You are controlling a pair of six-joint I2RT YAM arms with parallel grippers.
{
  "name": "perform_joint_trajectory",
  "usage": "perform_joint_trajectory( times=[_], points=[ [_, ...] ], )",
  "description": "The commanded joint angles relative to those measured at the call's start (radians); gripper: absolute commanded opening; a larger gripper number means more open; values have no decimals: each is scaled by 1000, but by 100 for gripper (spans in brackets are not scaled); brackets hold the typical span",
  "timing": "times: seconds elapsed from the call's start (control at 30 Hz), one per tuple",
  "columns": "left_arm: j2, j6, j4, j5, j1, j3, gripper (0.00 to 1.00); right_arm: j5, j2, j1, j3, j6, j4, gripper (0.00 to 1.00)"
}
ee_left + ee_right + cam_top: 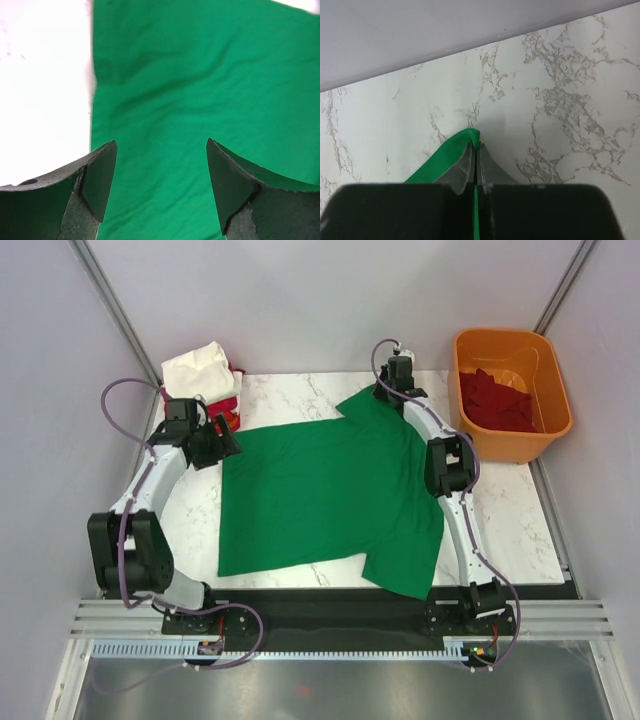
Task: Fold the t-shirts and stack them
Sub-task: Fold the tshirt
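Note:
A bright green t-shirt (320,490) lies spread flat on the marble table (510,520). In the top view my right gripper (384,393) is at the shirt's far right sleeve. In the right wrist view it (476,147) is shut on a pinched fold of the green cloth (442,157). My left gripper (226,445) hovers at the shirt's far left corner. In the left wrist view it (161,150) stands open above the green cloth (200,90), right beside its edge, holding nothing. A cream-white shirt (200,370) rests on a red one (226,407) at the back left.
An orange plastic tub (545,420) at the back right holds dark red shirts (495,400). Grey walls close in the table at the back and sides. The shirt's near right part hangs over the table's front edge (410,575).

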Motion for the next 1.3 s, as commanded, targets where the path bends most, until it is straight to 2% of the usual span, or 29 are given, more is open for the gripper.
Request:
perform_joint_trajectory(
  times=[0.0,0.13,0.27,0.33,0.5,0.63,0.77,0.9,1.07,1.27],
  points=[
    [96,64,-5,-108,-1,76,80,25,-85,-11,-42,15,3,0],
    [208,93,-14,-200,-2,149,79,4,-229,-40,-195,30,29,0],
    [347,130,13,-246,-7,290,73,-9,-418,-43,-457,39,119,0],
    [422,148,41,-264,-12,332,71,-50,-450,-44,-526,62,158,0],
    [542,199,165,-356,-67,377,68,-108,-507,-44,-589,79,152,0],
    [618,161,173,-379,-85,409,64,-107,-582,-43,-696,63,164,0],
    [645,147,185,-506,-101,415,61,-102,-662,-44,-758,43,164,0],
    [656,153,199,-560,-94,412,57,-116,-722,-44,-819,35,167,0],
    [656,170,225,-589,-93,418,59,-111,-779,-44,-875,13,166,0],
    [719,196,228,-548,-79,450,68,-110,-857,-73,-939,15,152,0]
  ],
)
